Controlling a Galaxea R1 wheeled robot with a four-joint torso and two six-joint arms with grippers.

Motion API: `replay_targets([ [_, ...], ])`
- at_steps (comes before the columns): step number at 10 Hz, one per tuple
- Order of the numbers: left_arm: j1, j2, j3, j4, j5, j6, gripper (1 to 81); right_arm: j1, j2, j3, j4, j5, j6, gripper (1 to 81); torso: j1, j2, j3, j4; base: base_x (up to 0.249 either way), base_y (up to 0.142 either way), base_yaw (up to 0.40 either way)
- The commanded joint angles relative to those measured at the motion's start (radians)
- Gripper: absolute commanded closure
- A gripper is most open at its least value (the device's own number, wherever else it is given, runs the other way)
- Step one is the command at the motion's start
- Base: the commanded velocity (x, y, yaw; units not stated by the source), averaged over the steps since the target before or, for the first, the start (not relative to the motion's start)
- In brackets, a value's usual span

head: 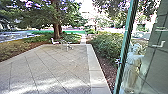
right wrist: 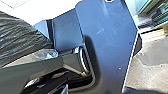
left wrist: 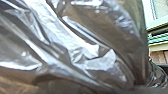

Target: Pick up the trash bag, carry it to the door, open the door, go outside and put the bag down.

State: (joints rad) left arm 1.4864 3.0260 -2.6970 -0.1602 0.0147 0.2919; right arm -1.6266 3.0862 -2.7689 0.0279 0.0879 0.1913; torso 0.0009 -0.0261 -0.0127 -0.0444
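Crumpled, shiny plastic of the trash bag (left wrist: 82,50) lies nearest, right up against the left wrist camera, its folds catching bright light. Dark creased plastic (right wrist: 20,37), most likely part of the same bag, also shows close to the right wrist camera.

In the head view, the paved terrace (head: 45,67) spreads from the lower left of the frame to the middle, sunlit in patches. A tree trunk (head: 57,31) rises beyond it at upper left, with a white chair (head: 54,42) near the terrace's far edge. A pale stone border (head: 96,75) runs along the paving's side, and green shrubs (head: 107,46) grow beyond it, right of centre. Further right, a slanting green upright (head: 126,37) edges a glass panel (head: 147,75), and a pale statue (head: 133,62) stands behind or reflected in the glass; which, I cannot tell.

The pick-up looks done and the carry still under way, as I judge it, since the bag is up by the arms and the way out onto the paving is open. The robot seems to be at the doorway or just past it, though whether the glass belongs to the door is unclear. Setting the bag down is left to do.

The left tool is very close to the bag and probably bears it, but how far open it is, I cannot tell. The right tool's state and what it touches are equally uncertain.
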Motion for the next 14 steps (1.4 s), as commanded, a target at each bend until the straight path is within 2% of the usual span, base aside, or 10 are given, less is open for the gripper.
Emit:
replay_targets([
  [1, -0.054, 0.001, 0.003, 0.005, 0.053, 0.009, 81.1, 0.04, 0.01, 0.005, -0.005, -0.051, -0.001, 1.0, 0.0, 0.0, 0.0, 0.098, 0.097, 0.0, 0.0],
  [2, -0.054, 0.001, 0.003, 0.005, 0.053, 0.009, 81.1, 0.04, 0.008, 0.005, -0.003, -0.051, -0.001, 1.0, 0.0, 0.0, 0.0, 0.019, 0.097, 0.0, 0.0],
  [4, -0.053, -0.001, 0.003, 0.004, 0.053, 0.009, 81.1, 0.041, 0.008, 0.003, 0.001, -0.051, -0.001, 1.0, 0.0, 0.0, 0.0, 0.079, 0.097, 0.0, 0.0],
  [5, -0.051, -0.001, 0.003, 0.004, 0.051, 0.009, 81.1, 0.04, 0.008, 0.003, 0.001, -0.05, -0.001, 1.0, 0.0, 0.0, 0.0, 0.098, 0.097, 0.0, 0.0],
  [6, -0.051, -0.001, 0.003, 0.004, 0.051, 0.009, 81.1, 0.04, 0.008, 0.002, 0.001, -0.05, -0.001, 1.0, 0.0, 0.0, 0.0, 0.101, 0.097, 0.0, 0.0],
  [14, -0.042, -0.002, 0.003, 0.002, 0.047, 0.009, 81.1, 0.035, 0.008, 0.005, 0.003, -0.05, -0.001, 1.0, 0.0, 0.0, 0.0, 0.101, 0.097, 0.0, 0.0],
])
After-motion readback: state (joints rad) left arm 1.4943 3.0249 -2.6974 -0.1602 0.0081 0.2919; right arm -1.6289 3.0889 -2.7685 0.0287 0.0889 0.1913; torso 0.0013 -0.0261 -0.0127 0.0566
